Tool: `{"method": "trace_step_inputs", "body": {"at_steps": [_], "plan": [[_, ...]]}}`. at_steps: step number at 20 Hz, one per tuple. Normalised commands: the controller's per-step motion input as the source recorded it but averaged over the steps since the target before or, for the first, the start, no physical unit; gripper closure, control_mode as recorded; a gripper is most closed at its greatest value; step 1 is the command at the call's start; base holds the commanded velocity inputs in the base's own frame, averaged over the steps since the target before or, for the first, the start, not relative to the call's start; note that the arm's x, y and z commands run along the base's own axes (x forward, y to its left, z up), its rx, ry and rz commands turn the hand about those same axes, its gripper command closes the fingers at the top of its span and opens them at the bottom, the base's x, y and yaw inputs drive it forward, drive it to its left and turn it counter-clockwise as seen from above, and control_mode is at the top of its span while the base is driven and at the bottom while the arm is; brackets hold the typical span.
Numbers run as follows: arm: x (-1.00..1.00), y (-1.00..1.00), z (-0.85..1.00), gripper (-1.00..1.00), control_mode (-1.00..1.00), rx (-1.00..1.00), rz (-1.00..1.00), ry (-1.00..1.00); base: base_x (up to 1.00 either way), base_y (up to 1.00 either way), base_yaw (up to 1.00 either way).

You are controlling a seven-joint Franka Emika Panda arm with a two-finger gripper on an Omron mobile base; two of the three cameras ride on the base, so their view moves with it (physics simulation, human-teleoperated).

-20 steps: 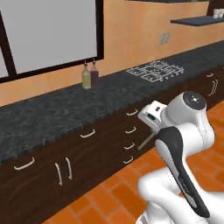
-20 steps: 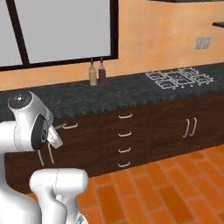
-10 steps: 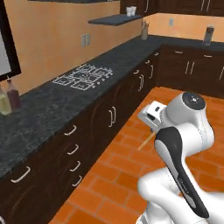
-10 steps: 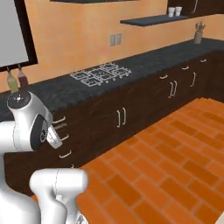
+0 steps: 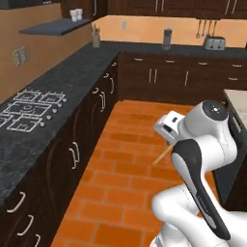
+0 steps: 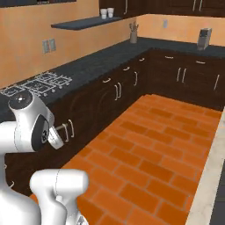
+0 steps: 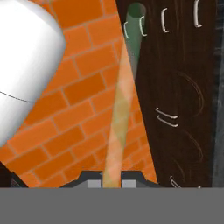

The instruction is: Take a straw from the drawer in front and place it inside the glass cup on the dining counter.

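Wide open brick floor (image 6: pixel 158 145) ahead, clear lane between dark cabinet run on left and pale stone desk (image 6: pixel 210 167) edge at lower right of right base view. Black granite desk (image 5: pixel 53 96) w/ cooktop (image 5: pixel 26 108) along left, bending round far corner; cabinet handles stick out a little into lane. Toaster (image 5: pixel 212 43), dark canister (image 5: pixel 167 38), utensil pot (image 5: pixel 96 38) on far run; shelf (image 6: pixel 83 23) w/ cups above. Fingers (image 7: pixel 112 180) closed on straw (image 7: pixel 122 109), which sticks out straight past tips over floor beside cabinet doors; in left base view tan straw (image 5: pixel 160 157) angling down from hand, mid-air above bricks.
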Motion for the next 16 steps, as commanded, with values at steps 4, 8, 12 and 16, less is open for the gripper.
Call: {"method": "trace_step_inputs", "body": {"at_steps": [4,8,12,16], "plan": [[0.00,0.00,0.00,1.00,1.00,0.00,0.00,0.00,1.00,0.13,-0.42],[0.00,0.00,0.00,1.00,1.00,0.00,0.00,0.00,1.00,0.12,-0.43],[0.00,0.00,0.00,1.00,1.00,0.00,0.00,0.00,1.00,0.06,-0.45],[0.00,0.00,0.00,1.00,1.00,0.00,0.00,0.00,1.00,0.13,-0.48]]}}
